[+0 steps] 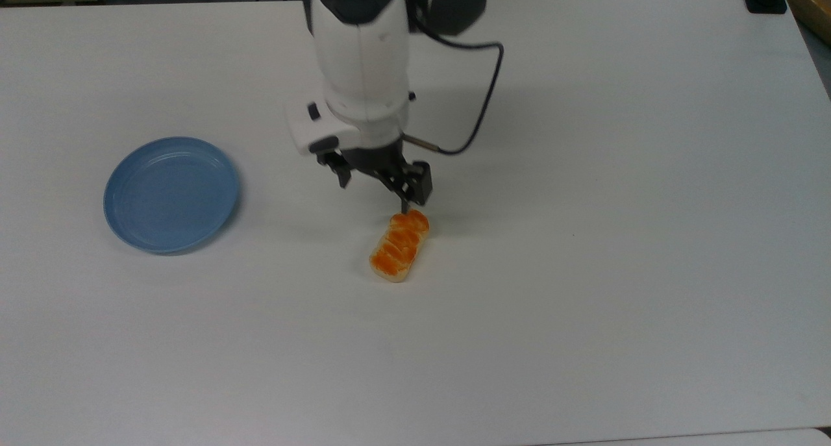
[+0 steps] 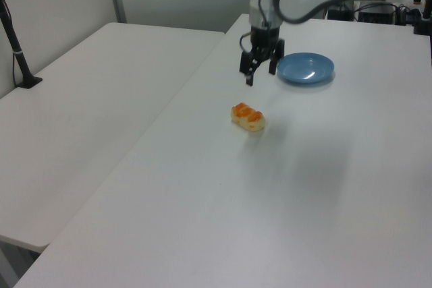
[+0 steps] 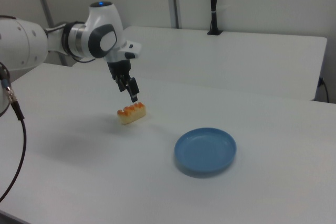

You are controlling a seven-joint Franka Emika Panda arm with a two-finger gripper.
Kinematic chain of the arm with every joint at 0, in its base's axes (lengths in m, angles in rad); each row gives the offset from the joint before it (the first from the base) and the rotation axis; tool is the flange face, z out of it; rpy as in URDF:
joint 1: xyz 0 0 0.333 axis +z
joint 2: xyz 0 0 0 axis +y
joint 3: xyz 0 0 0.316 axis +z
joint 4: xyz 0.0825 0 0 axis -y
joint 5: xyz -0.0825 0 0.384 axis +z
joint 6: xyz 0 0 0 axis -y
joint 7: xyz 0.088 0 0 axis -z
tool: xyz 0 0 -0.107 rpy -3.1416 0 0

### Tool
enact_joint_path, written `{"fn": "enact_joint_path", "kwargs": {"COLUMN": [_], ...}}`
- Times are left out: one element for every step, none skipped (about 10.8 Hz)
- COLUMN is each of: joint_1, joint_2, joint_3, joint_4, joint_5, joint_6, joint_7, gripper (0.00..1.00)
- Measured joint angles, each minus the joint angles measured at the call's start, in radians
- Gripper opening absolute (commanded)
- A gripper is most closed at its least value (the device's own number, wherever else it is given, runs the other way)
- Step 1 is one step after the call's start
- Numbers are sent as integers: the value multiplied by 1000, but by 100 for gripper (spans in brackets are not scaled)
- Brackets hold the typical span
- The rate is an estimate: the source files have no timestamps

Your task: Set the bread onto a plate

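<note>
The jaws (image 1: 374, 193) hang spread wide and empty above the bread (image 1: 399, 245), well apart from the plate (image 1: 171, 194).

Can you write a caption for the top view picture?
Open gripper hovers near bread; blue plate waits empty.

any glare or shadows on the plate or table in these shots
Left view: a bright glare patch on the plate. Top view: soft shadows on the table under the gripper and beside the bread. Right view: even light, faint shadow under the plate.

Black two-finger gripper (image 2: 259, 73) open above white table (image 2: 283, 193), between orange-topped oblong bun (image 2: 248, 117) and round light blue plate (image 2: 305, 68).
</note>
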Motion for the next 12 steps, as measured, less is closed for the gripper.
{"fn": "enact_joint_path", "kwargs": {"joint_1": [13,20,25,30,34,35,39,47,54,57,57,57], "joint_2": [39,69,92,111,128,144,157,165,169,169,167,159], "joint_3": [0,0,0,0,0,0,0,0,0,0,-2,-8], "joint_4": [5,8,9,10,10,10,11,11,14,18,28,42], "joint_5": [0,0,0,0,0,0,0,0,0,-1,-1,-1], "joint_6": [40,62,72,88,101,106,110,114,114,114,114,114], "joint_7": [21,28,30,32,32,33,33,36,38,38,38,33], "gripper": [100,100,100,97,81,58,38,27,27,27,27,27]}}
